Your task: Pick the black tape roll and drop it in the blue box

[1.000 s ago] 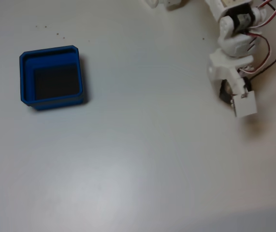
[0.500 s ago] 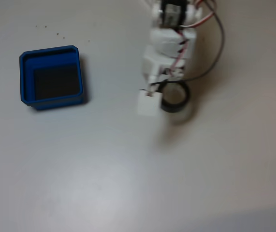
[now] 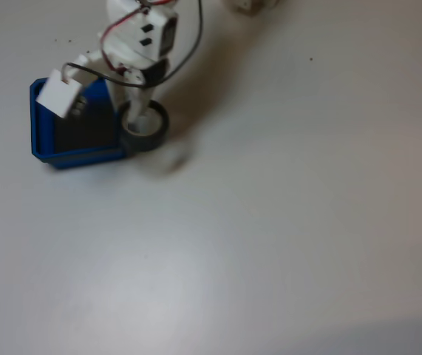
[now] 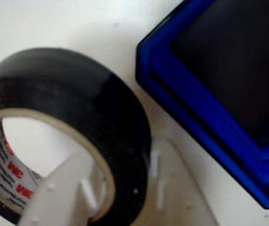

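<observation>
The black tape roll point(image 3: 145, 126) is gripped by the hand point(image 3: 138, 118), one finger threaded through its pale core, just beside the blue box point(image 3: 42, 126) and not yet over its floor. The carrying step is judged nearly done; a short shift over the box before release seems needed. Red "3M" print is read inside the core.

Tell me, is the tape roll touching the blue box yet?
Apart. In the wrist view a strip of white table shows between the tape roll and the corner of the blue box; the roll hangs on a gripper finger.
</observation>
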Controlling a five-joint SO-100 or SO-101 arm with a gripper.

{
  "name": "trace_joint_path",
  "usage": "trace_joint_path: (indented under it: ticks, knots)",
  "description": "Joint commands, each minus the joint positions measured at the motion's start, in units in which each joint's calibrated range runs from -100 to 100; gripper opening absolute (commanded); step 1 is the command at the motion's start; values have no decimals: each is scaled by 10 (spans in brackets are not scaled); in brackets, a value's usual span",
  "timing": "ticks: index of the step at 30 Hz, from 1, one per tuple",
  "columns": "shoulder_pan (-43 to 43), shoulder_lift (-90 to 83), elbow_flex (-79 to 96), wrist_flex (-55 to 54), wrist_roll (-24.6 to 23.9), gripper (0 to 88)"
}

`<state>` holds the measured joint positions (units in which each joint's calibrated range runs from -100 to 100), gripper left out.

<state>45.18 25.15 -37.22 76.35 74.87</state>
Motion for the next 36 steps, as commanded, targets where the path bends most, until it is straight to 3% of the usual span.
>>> trace_joint_path:
  ticks: [1,20,36]
  knots:
    - [50,-36,-45,-36,4,12]
    - [163,29,-43,-113,5,13]
    - [166,91,-44,-114,5,13]
